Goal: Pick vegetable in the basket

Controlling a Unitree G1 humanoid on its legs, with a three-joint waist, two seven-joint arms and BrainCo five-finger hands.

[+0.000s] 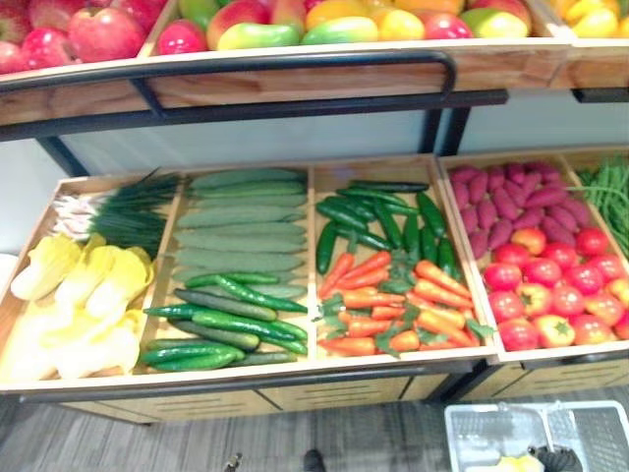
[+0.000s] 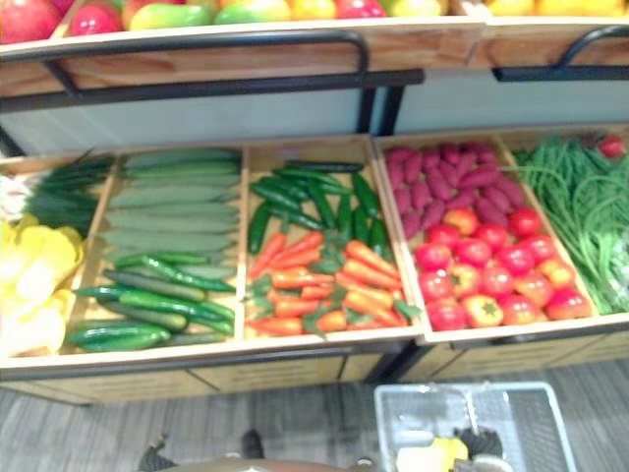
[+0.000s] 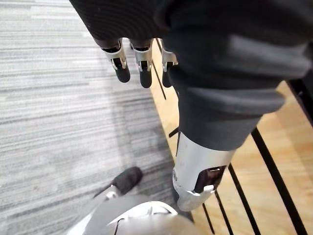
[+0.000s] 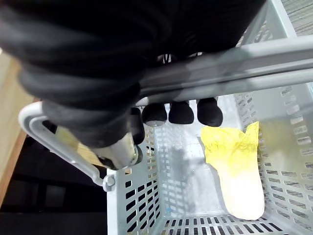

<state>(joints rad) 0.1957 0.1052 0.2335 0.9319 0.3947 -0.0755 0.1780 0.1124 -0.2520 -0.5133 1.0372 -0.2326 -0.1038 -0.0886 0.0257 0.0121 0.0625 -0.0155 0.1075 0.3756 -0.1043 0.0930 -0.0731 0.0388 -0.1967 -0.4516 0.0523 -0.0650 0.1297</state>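
Basket (image 4: 142, 205): pale grey plastic, slotted walls and floor, open top. Its grey handle (image 4: 274, 54) is swung up across the opening, with the right hand (image 4: 181, 112) curled round it.

Cabbage (image 4: 239, 171): one small leafy head, crinkled yellow leaves fading to a white base. It lies flat on the basket floor, close to one side wall.

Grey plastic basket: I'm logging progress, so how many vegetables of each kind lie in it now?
Pale yellow leafy cabbage: 1
Total: 1 in the grey slotted plastic basket; the right hand, curled round its handle, hides part of the floor.
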